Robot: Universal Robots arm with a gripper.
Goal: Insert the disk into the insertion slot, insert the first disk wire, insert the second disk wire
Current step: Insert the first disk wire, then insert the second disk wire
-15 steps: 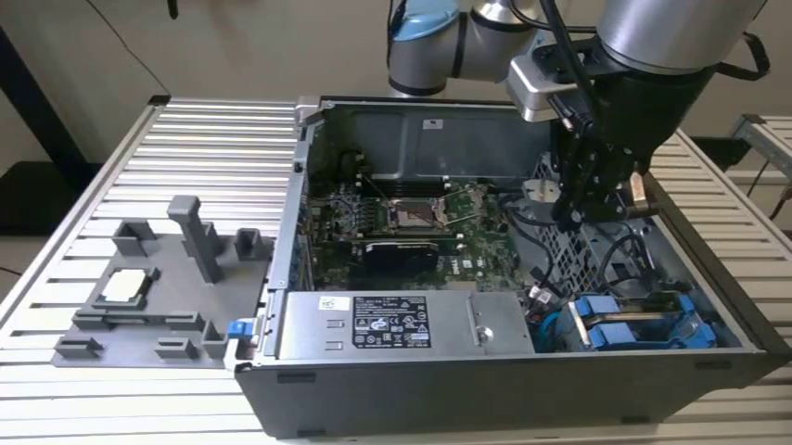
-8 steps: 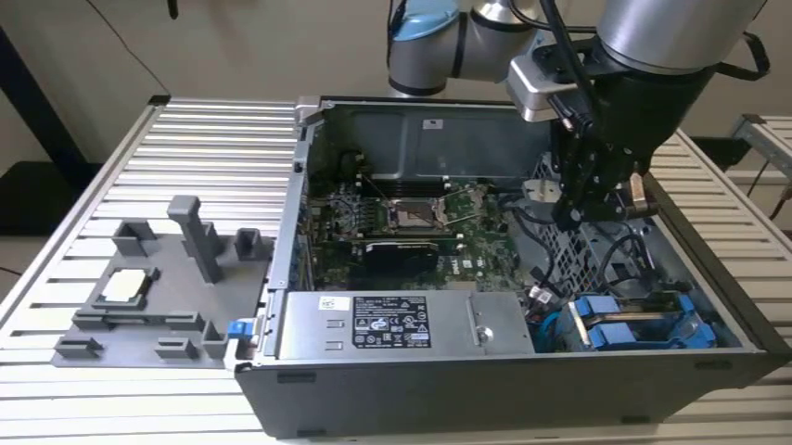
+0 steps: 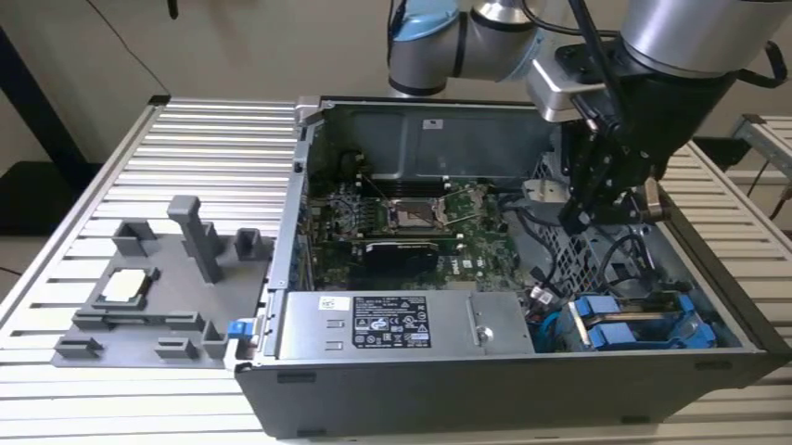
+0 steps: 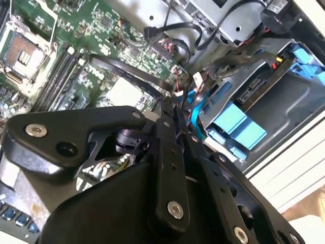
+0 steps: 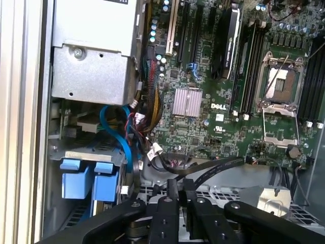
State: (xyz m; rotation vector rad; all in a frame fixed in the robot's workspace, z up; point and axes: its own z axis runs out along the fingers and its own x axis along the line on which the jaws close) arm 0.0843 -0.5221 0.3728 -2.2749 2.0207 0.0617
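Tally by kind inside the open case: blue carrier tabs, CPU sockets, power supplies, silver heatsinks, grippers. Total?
blue carrier tabs: 2
CPU socket: 1
power supply: 1
silver heatsink: 1
gripper: 1
Total: 6

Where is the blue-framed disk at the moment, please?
In the exterior view, the disk sits inside the computer case, at its near corner on the exterior view's right, just beside the grey power supply.
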